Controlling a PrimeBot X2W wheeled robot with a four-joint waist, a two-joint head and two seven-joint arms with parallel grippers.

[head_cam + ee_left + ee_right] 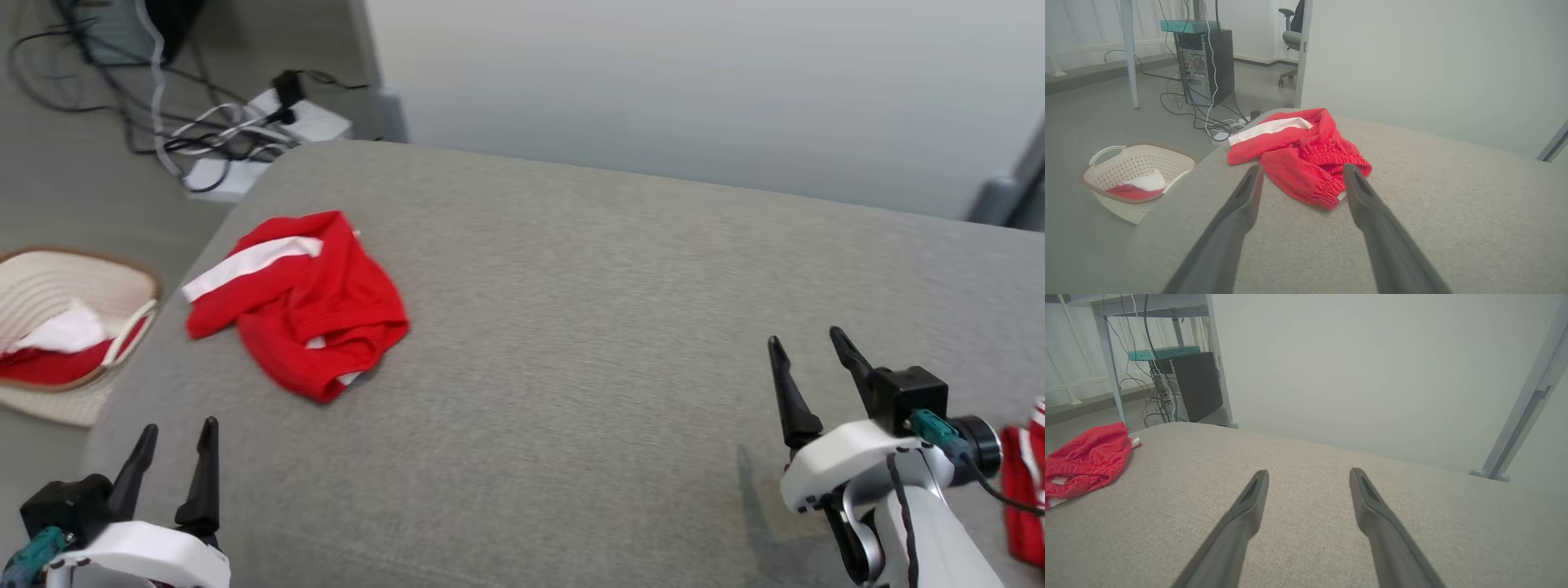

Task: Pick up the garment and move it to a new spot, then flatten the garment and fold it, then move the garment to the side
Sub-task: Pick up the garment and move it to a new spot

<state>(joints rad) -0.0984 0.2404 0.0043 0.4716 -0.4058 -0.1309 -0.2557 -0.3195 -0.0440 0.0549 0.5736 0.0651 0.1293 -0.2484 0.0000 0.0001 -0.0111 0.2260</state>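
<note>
Red crumpled white-striped garment lies on the grey fabric-covered table's left side; left pincer near it, fingers apart, empty; right pincer well away, likewise apart, empty.

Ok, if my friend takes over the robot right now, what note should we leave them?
Left tool: open, empty, just short of the crumpled red garment with a white stripe.
Right tool: open, empty, above the bare grey fabric surface.
Garment: bunched near that surface's left edge, not held.
Done: nothing that shows.
Left: pick up, move, flatten, fold, set aside.
</note>
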